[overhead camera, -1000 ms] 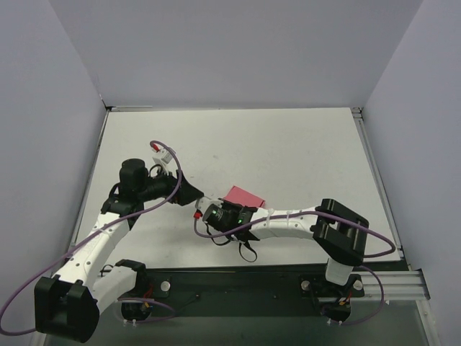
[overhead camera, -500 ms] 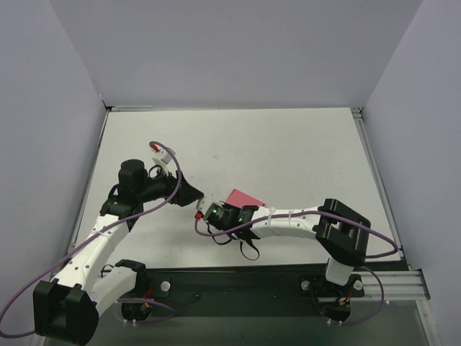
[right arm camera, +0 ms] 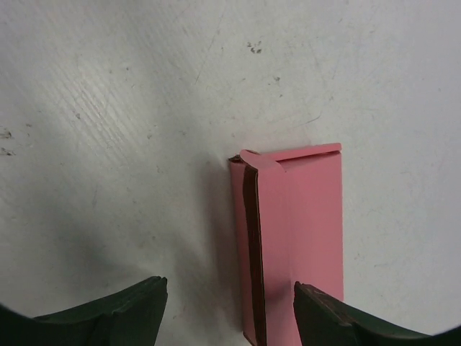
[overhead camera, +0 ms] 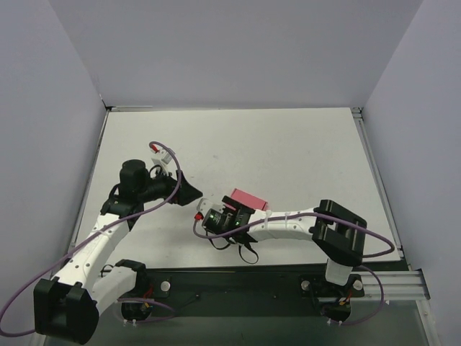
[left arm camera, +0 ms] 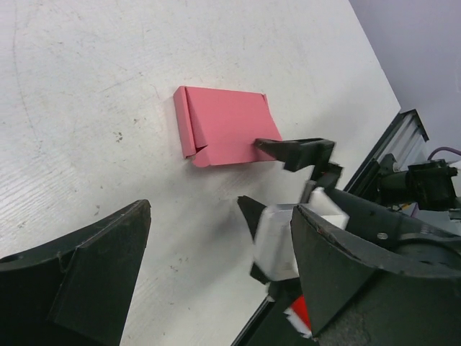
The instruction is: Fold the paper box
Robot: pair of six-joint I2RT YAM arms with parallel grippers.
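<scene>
**Clerk:** Item one, paper box (overhead camera: 245,197). Location?

**Arm:** On the worktop (overhead camera: 288,144), lying flattish, front centre. In the overhead view it sits at 1 o'clock from my right pincer (overhead camera: 233,210), just beside the fingertips. In the right wrist view its long axis runs 12 to 6, straight out along my reach. Its near end lies between my jaws, hard by the right-hand one. A small flap (right arm camera: 253,158) curls at the far left corner.

**Clerk:** Item two, right pincer. Condition?

**Arm:** Jaws parted, wider than the box's narrow side. Nothing held, and the card rests on the worktop.

**Clerk:** Item three, left pincer (overhead camera: 194,192).

**Arm:** Spread wide, empty. It hovers at the box's 9 o'clock in the overhead view, a little apart from it.

**Clerk:** Nearer arm?

**Arm:** The right, plainly. My judgement is that the next pinch or crease falls to the right pincer. It would go across the narrow side, since the length lies along my reach. The left could come in from 9 o'clock to brace the folded edge.
</scene>
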